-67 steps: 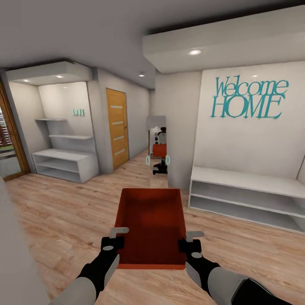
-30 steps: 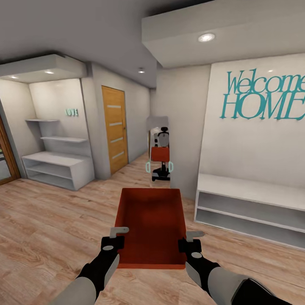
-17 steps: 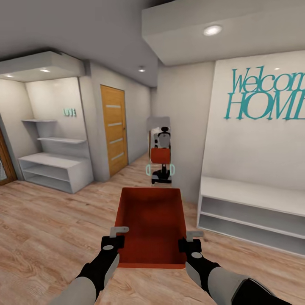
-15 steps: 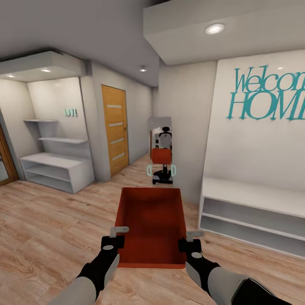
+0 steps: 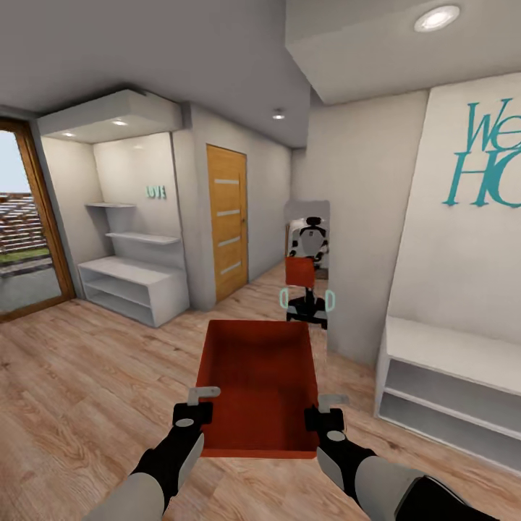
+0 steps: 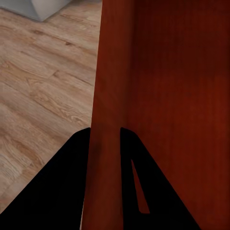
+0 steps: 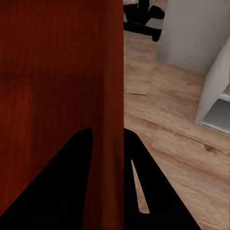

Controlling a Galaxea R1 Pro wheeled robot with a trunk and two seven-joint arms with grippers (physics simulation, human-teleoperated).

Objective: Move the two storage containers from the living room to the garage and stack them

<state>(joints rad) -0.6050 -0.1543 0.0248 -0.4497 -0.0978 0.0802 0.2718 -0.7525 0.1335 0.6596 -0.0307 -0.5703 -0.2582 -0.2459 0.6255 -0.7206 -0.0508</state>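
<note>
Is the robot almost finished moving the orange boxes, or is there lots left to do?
Lots left. In hand: one storage container is held up by both grippers, the left gripper and right gripper each pinching a side wall. It hangs over light wood floor in an entry area with white shelves and a wooden door, not grey concrete. Left: reach the garage, set it down, stack the other one.

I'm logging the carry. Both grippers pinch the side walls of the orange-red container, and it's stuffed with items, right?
Not quite: the storage container is empty, as the head view shows. The left gripper and right gripper do each pinch a side wall.
</note>
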